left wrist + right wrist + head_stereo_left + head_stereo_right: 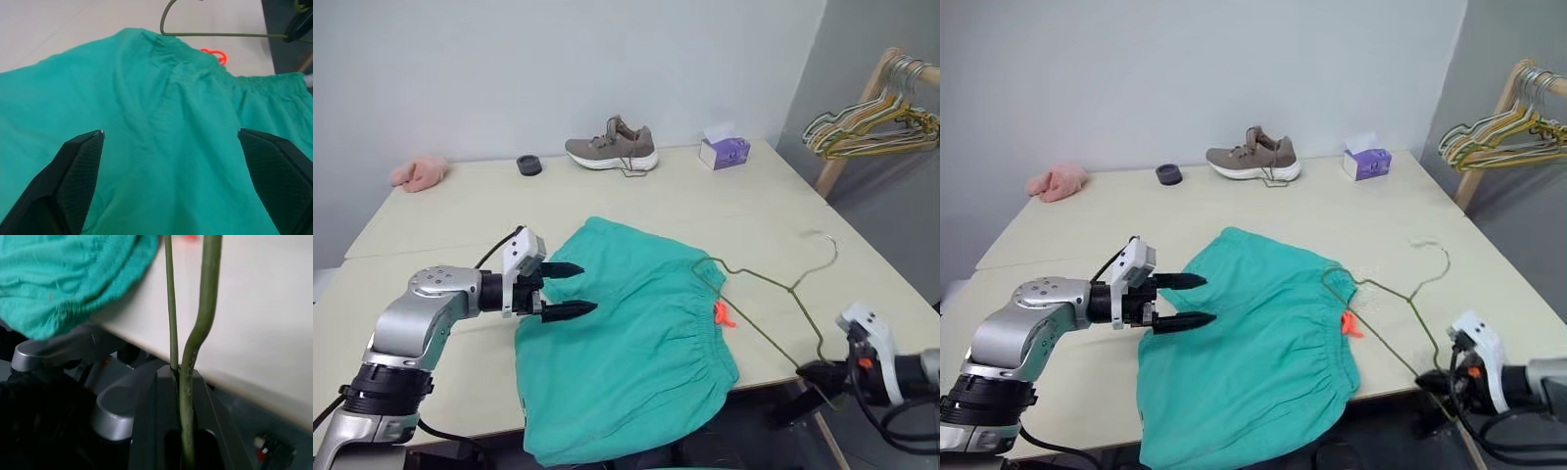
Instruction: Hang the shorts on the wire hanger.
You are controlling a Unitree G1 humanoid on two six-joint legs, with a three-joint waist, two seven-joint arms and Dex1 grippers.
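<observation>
The teal-green shorts (636, 352) lie spread on the table, their lower part draped over the front edge. A small orange-red piece (724, 315) sits at the gathered waistband. My left gripper (587, 288) stands open just above the shorts' left side, with nothing between its black fingers (73, 166). The thin olive wire hanger (793, 289) lies to the right of the shorts, one end at the waistband and its hook toward the back. My right gripper (813, 372) is shut on the hanger's near corner (203, 308), just past the table's front right edge.
A brown shoe (612, 147), a purple tissue box (724, 152), a small dark round object (530, 164) and a pink cloth (419, 173) sit along the table's back. A wooden rack with a bundle of hangers (876, 122) stands at the far right.
</observation>
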